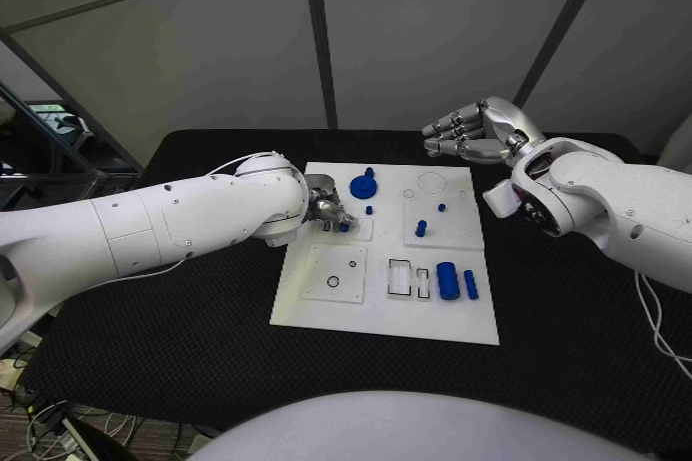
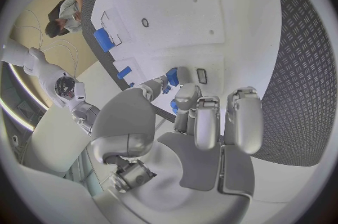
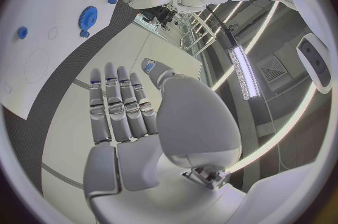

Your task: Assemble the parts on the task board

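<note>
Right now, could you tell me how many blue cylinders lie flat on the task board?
2: the thick cylinder and the thin cylinder, side by side near the task board's right front corner. The left hand may hide others.

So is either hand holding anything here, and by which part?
The left hand pinches a small blue part at the task board; the exact hold point is too hidden to tell. The right hand holds nothing.

My head camera looks down on the task board point(image 1: 387, 316); each wrist camera sits close behind my own hand, both showing that board.
</note>
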### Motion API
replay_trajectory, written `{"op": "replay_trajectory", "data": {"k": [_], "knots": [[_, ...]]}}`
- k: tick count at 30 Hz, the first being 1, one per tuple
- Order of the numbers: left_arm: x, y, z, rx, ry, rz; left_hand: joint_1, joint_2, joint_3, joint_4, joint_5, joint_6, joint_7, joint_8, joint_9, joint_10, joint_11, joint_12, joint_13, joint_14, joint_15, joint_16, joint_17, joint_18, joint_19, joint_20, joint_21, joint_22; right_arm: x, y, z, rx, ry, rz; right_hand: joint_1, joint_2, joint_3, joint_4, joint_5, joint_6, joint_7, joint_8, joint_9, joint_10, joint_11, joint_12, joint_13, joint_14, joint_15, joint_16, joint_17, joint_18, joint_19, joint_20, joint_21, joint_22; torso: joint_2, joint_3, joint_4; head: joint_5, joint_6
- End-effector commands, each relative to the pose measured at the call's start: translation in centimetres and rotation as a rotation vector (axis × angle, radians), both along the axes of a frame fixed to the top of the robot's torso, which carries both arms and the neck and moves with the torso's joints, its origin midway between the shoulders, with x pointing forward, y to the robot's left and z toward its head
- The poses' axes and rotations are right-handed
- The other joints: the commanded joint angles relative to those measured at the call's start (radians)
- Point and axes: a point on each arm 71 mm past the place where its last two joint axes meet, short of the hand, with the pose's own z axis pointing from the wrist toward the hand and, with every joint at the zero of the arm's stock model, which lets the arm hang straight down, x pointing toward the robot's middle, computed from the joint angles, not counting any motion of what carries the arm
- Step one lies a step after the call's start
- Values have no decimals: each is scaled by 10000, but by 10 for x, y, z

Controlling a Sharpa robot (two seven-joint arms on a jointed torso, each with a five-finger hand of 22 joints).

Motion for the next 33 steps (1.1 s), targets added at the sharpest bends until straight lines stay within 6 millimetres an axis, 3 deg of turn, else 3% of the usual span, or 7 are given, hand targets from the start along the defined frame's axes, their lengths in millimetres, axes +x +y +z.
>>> {"op": "replay_trajectory", "data": {"k": [1,5,14,21,27,33], "knots": [[-2,3,-5,225,223,66,98,109,-586,159,36,64,-14,-97,-15,-38,18,76,23,1038,-78,61,2629,-139,82,-37,50,474,0,1,1,1,-37,84,-121,-12,-53,19,49,49,-9,10,15,-10,-39,26,-7,-18,-10,9,-9,58,60,25,-58,-14,3,-4,0,3,-8],[-1,4,-5,199,173,119,397,300,-1328,383,62,98,-25,-199,1,-55,17,92,31,1038,-90,61,2629,-141,90,-42,47,496,0,1,1,1,-37,85,-130,-13,-61,25,50,47,-7,9,14,-12,-37,26,-8,-22,-6,9,-15,58,63,25,-69,-21,-1,0,-5,20,-5],[-1,1,-3,41,19,162,581,368,-2207,777,70,161,-40,-264,55,-42,-2,120,52,1038,-95,61,2629,-153,125,-53,77,572,1,0,0,-19,-30,-7,-139,-17,-77,29,62,31,0,1,11,-39,-28,14,-12,-43,5,1,-35,56,67,29,-103,-42,7,-11,-2,19,25],[6,-3,16,-684,-329,421,747,434,-2658,1000,83,145,-39,-309,89,-74,-2,82,-3,1038,-100,61,2629,-150,122,-61,62,565,2,-3,0,-42,-21,-77,-133,-5,-78,29,90,24,3,-2,10,-54,-24,9,-14,-55,11,0,-49,56,73,31,-127,-58,-9,-8,3,18,37],[9,3,32,-935,-471,485,860,462,-2818,1057,90,113,-26,-343,98,-114,8,43,-56,1038,-93,61,2629,-145,113,-58,45,546,3,-5,-1,-61,-17,-144,-130,0,-77,29,107,22,4,-3,10,-59,-23,8,-14,-58,12,0,-54,57,76,31,-137,-65,-10,14,-8,19,58],[11,10,47,-862,-583,383,1059,505,-3006,1092,98,82,-9,-385,108,-165,24,-2,-114,1038,-80,61,2629,-125,67,-46,-23,456,4,-6,-1,-78,-14,-207,-132,2,-80,31,120,21,6,-3,10,-60,-22,8,-13,-60,13,1,-59,56,79,33,-145,-70,-2,10,10,15,134]]}}
